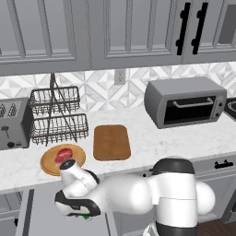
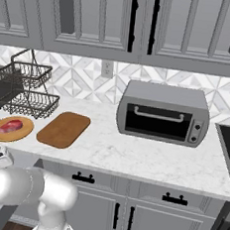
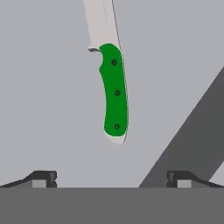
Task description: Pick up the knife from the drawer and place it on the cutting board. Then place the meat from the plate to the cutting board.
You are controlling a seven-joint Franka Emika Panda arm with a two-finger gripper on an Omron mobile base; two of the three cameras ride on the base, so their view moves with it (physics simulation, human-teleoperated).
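Green handle of the knife [image 3: 115, 94] lies flat on the drawer [image 3: 48, 96] floor, centre of the hand view, blade running off the top edge. The gripper [image 3: 111, 177] hangs above it, fingers [image 3: 43, 177] spread wide, holding nothing. To grasp well, I'd centre on the handle, straddle its narrow width, then descend and close. Board [image 1: 111, 142] waits on the surface, meat [image 1: 63, 154] on the plate [image 1: 47, 165].

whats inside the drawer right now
The knife lies flat on the drawer's grey floor, below the open gripper's fingertips. In the left base view the arm covers most of the drawer, so the rest is hidden.
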